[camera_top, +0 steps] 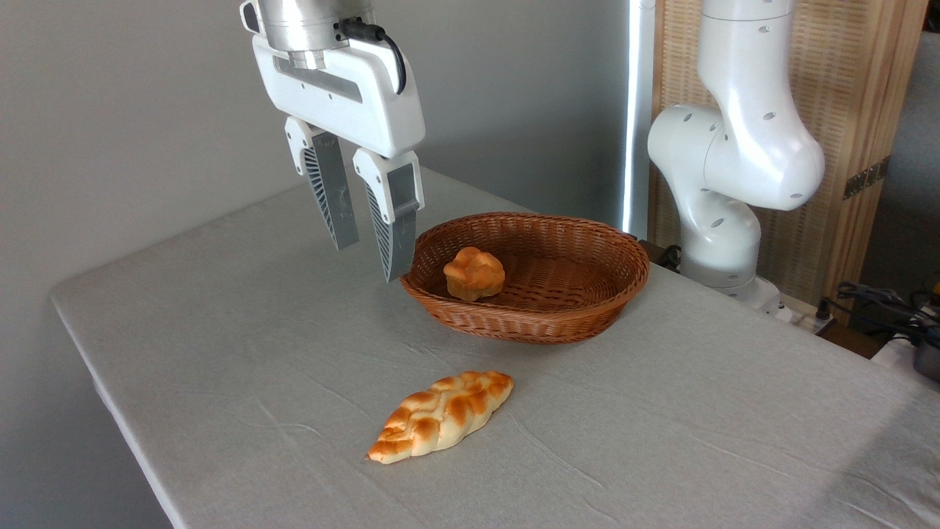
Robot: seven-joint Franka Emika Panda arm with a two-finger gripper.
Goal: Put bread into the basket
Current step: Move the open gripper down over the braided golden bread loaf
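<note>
The bread (pixel 440 416) lies on the table, well below the empty, fully parted claw (pixel 371 258).

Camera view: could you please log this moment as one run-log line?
tool: open, empty, raised by basket's left rim | loaf: on table, ungrasped | basket: holds bun | step: not yet done

Bread (pixel 440 415) before basket (pixel 580 323)

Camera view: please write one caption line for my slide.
Open end effector hangs above the table beside the basket holding a bun; braided bread lies on the cloth.
</note>
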